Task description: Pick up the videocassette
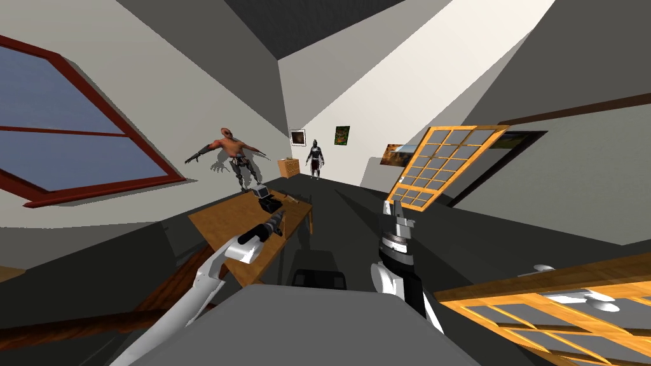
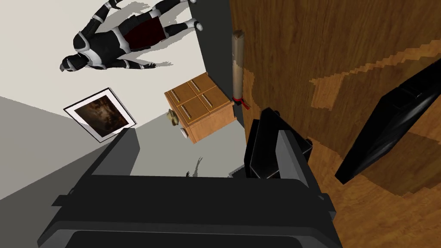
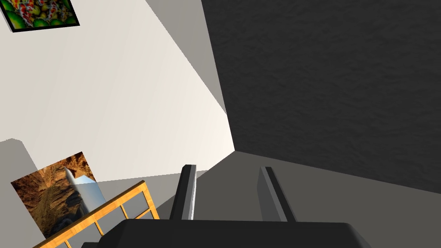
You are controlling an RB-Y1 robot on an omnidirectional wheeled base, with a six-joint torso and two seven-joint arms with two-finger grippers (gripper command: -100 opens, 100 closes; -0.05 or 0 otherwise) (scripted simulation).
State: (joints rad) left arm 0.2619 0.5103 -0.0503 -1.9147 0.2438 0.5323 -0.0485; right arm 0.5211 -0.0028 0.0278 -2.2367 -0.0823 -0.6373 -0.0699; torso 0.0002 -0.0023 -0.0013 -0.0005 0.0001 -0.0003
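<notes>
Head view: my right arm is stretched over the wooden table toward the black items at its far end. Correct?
Not quite: it is the left arm. In the head view the left gripper reaches over the wooden table toward the black items at its far end; the right gripper is over the dark floor beside the table.

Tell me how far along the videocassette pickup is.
Done: nothing yet. The left end effector is over the wooden table, open. In hand: the approach. Off to the right of the fingers is the flat black box I take for the videocassette, which lies on the table ungripped. Left: straddle it, close, lift. The right end effector is open, holding nothing.
</notes>
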